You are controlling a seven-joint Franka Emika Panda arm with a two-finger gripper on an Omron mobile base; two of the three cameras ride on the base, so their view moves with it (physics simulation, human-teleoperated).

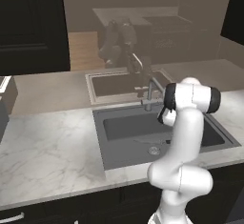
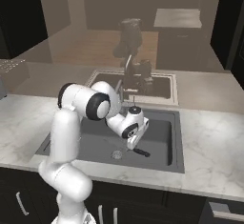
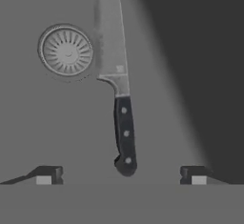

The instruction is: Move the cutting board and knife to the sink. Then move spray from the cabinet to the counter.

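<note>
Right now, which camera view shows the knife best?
The hand view: the knife lies on the sink floor beside the drain, blade and handle clear. The right base view shows just its dark handle under the tool. The left base view leaves it unclear.

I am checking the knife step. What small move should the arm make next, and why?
Probably lift the gripper straight up out of the sink. Its fingertips stand wide apart, and the knife lies flat on the basin floor beside the drain, apparently released.

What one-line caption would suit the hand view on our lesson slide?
Open gripper above a black-handled, pale-bladed knife lying on the grey metal sink floor beside the round drain.
</note>
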